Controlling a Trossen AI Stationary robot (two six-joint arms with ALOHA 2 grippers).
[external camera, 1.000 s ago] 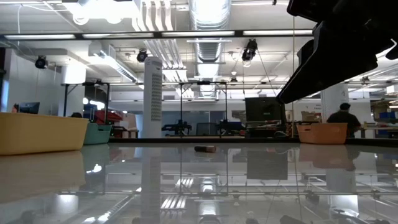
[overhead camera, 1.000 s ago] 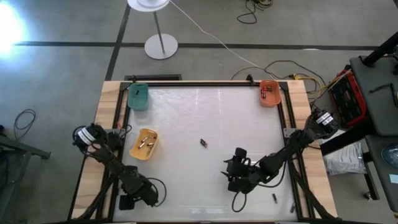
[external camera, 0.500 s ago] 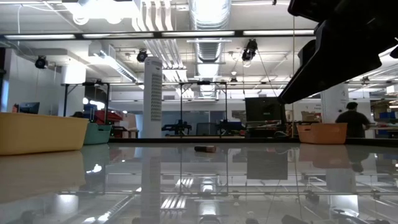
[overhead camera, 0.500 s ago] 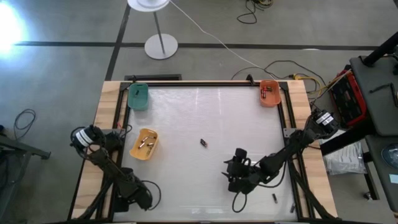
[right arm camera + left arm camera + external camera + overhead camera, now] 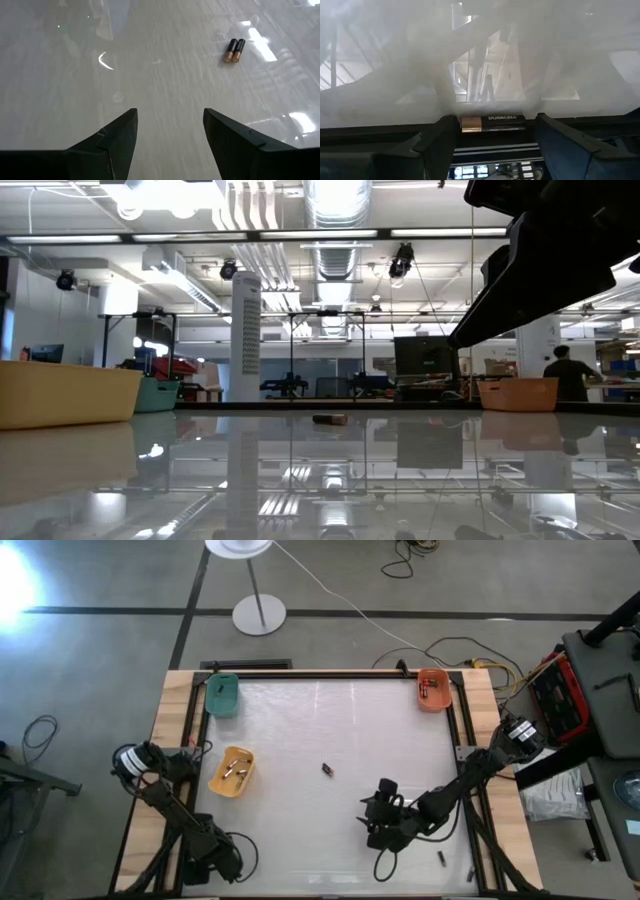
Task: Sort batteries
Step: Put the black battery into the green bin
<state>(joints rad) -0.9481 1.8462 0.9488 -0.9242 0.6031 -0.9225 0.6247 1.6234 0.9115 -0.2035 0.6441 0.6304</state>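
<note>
In the left wrist view a black battery with a copper end [image 5: 492, 122] lies along the dark rail at the table's near edge. It sits between the fingers of my open left gripper [image 5: 494, 127], which is low at the near left corner [image 5: 212, 862]. My right gripper [image 5: 170, 117] is open and hovers over bare table right of centre [image 5: 380, 818]. Two batteries lie side by side mid-table [image 5: 327, 769] [image 5: 234, 50] [image 5: 330, 419]. Two more batteries lie near the near right corner. My left gripper has one finger at each end of the battery, lengthwise. A gap shows at the black end [image 5: 524, 122]. Whether the finger [image 5: 445, 135] by the copper end [image 5: 470, 123] touches it, I cannot tell. The battery lies flat against the rail.
A yellow bin [image 5: 232, 770] [image 5: 65, 393] holds several batteries at the left. A green bin [image 5: 222, 695] stands at the far left corner and an orange bin [image 5: 434, 690] with batteries at the far right corner. A person [image 5: 565, 372] stands in the room beyond.
My left gripper has moved a little toward the table's near left corner. The right arm and the batteries have kept still.
</note>
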